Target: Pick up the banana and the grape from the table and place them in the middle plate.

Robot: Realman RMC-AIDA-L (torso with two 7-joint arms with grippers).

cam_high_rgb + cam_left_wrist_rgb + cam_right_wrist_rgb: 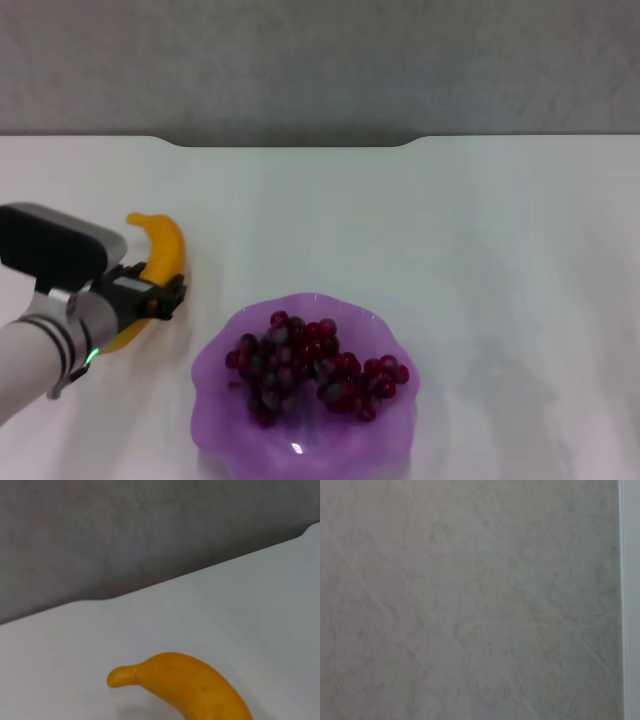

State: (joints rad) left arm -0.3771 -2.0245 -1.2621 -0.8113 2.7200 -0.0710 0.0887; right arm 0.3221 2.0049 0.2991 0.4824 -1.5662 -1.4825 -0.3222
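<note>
A glossy, curved yellow-orange banana (160, 262) is seen against the smooth white table (450, 230), left of the translucent purple scalloped plate (225, 405), which holds the dark red grape bunch (310, 368). The left gripper (150, 297) straddles the banana's near half; whether it grips cannot be told.

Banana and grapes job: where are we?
Done: the grapes lie in the purple plate. Under way: the left gripper straddles the banana, seen against the table beside the plate; whether it grips cannot be told. Left: set the banana in the plate. The right arm is out of the head view.
</note>
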